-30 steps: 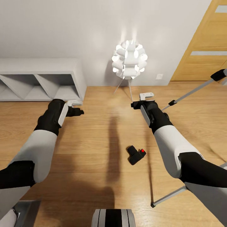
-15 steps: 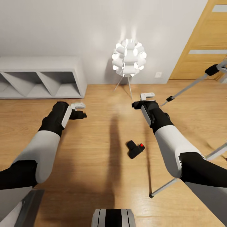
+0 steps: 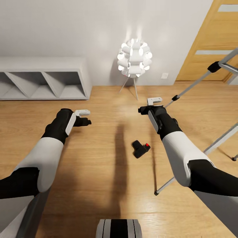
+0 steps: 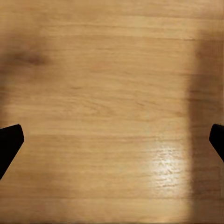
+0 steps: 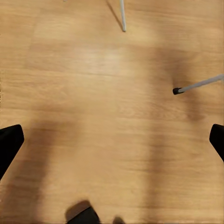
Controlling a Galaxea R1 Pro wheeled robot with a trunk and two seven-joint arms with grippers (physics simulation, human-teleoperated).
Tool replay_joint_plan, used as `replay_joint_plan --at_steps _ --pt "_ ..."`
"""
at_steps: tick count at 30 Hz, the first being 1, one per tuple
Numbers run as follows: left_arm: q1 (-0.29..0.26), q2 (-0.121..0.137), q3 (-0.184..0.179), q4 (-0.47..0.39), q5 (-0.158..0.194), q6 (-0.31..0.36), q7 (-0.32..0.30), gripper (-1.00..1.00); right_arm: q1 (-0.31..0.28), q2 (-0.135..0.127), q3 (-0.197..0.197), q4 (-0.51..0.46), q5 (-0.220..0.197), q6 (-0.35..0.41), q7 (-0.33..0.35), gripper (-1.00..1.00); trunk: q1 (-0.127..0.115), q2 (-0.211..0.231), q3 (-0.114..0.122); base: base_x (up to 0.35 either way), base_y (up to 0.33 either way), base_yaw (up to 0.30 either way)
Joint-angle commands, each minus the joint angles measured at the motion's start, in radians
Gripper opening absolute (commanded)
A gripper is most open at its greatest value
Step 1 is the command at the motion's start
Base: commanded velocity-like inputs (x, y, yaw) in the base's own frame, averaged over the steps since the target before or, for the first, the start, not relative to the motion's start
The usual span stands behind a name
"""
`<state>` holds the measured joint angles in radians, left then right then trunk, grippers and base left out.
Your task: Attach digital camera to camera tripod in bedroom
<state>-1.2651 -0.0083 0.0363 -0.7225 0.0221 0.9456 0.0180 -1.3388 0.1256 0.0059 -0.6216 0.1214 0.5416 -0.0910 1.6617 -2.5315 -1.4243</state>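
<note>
The digital camera [image 3: 141, 149], a small black body with a red button, lies on the wood floor between my arms; its edge [image 5: 84, 215] also shows in the right wrist view. The camera tripod [image 3: 201, 155] stands at the right, one silver leg ending in a black foot on the floor near my right forearm. A second leg [image 3: 195, 86] rises toward the door. My right gripper [image 3: 148, 104] hovers open beyond the camera, apart from it. My left gripper [image 3: 86, 117] is open over bare floor. Both wrist views show fingertips far apart around bare floor [image 4: 112, 142] [image 5: 112, 142].
A white ball-shaped lamp [image 3: 134, 61] on thin legs stands by the far wall. A low grey shelf unit [image 3: 43, 81] sits at the back left, a wooden door [image 3: 215, 43] at the back right. A tripod foot [image 5: 176, 91] and a lamp leg [image 5: 122, 16] lie ahead of the right gripper.
The whole picture has shifted, so the head camera has moved: more floor and more of the tripod show at the right. Both arms hold about the same pose, grippers still open.
</note>
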Motion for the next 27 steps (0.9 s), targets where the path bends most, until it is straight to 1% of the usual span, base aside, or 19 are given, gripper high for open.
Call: replay_joint_plan --at_steps 1,11,15,16,18,20,23,25,27 --pt "0.0 -0.001 0.004 -0.001 0.002 0.004 0.002 1.0 0.0 0.0 0.001 -0.001 0.009 0.006 0.001 1.0 0.0 0.0 -0.001 -0.225 0.0 0.0" --pt "0.0 -0.006 0.004 0.0 0.002 0.004 0.002 1.0 0.0 0.0 0.001 -0.001 0.009 0.007 0.001 1.0 0.0 0.0 -0.001 -0.317 0.0 0.0" --pt "0.0 -0.009 0.002 0.0 0.002 0.004 0.001 1.0 0.0 -0.001 0.0 -0.001 0.01 0.006 -0.016 1.0 0.0 0.0 -0.001 -0.144 0.0 0.0" --pt "0.0 -0.016 0.002 0.001 0.002 0.004 0.0 1.0 0.0 -0.001 0.0 -0.001 0.01 0.006 -0.026 1.0 0.0 0.0 -0.001 -0.049 0.0 0.0" --pt "0.0 -0.044 0.001 0.009 0.002 0.003 -0.008 1.0 0.0 -0.001 0.001 -0.003 0.008 0.007 -0.041 1.0 0.0 0.0 -0.001 -0.021 0.0 0.0" --pt "0.0 -0.058 0.0 0.02 0.002 0.001 -0.014 1.0 0.0 -0.001 0.002 -0.005 0.008 0.007 -0.044 1.0 0.0 0.0 -0.001 -0.011 0.0 0.0" --pt "0.0 -0.067 -0.001 0.043 0.002 -0.028 -0.023 1.0 0.0 -0.001 0.002 -0.007 0.008 0.007 -0.046 1.0 0.0 0.0 -0.001 -0.004 0.0 0.0" --pt "0.0 -0.066 0.0 0.065 0.002 -0.068 -0.026 1.0 0.002 -0.001 0.002 -0.011 0.008 0.006 -0.046 1.0 0.0 0.0 -0.001 -0.038 0.028 0.0" --pt "0.0 -0.063 0.0 0.079 0.002 -0.094 -0.028 1.0 0.019 -0.001 0.002 -0.02 0.007 -0.008 -0.045 1.0 0.0 0.0 -0.001 -0.17 0.109 0.0"
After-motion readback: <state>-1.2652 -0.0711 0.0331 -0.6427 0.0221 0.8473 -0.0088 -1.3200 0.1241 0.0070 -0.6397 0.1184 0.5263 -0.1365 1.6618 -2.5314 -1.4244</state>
